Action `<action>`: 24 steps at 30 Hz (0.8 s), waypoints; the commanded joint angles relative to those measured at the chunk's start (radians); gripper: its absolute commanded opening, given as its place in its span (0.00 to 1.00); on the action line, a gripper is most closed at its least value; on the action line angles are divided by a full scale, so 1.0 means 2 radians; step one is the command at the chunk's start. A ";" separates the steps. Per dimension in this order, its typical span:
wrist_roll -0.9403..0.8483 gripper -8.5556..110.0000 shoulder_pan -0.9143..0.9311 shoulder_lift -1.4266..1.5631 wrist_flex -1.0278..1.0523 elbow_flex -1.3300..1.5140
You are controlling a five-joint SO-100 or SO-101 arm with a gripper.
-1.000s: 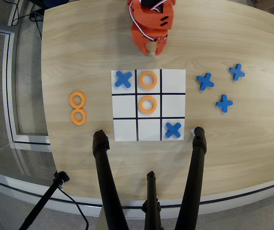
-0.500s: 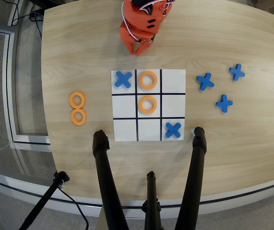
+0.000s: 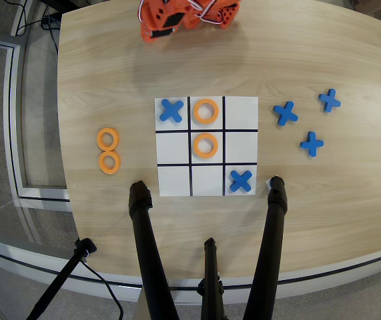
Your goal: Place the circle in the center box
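Circle (image 3: 205, 145) inside center box (image 3: 195, 155)

In the overhead view, the circle (image 3: 205, 145) lies in the center box (image 3: 207, 148) of the board (image 3: 241, 130), with another ring (image 3: 205, 111) in the cell at 12 o'clock. Crosses occupy the cells at 10 (image 3: 171, 111) and 4 o'clock (image 3: 241, 181). Two rings (image 3: 108, 139) lie off the board at 9 o'clock, three crosses (image 3: 285, 113) at 3 o'clock.

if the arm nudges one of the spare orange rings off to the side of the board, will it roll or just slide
Probably slide. The upper spare ring lies flat on the wooden table, so it has no edge to roll on. It looks thin and small, so likely light and easy to shove. It touches the lower ring, so a push from above would probably move both.
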 commanded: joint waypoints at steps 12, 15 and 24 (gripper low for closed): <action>0.003 0.07 0.177 0.010 0.004 0.028; 0.003 0.07 0.166 0.009 0.004 0.028; 0.003 0.07 0.166 0.009 0.004 0.028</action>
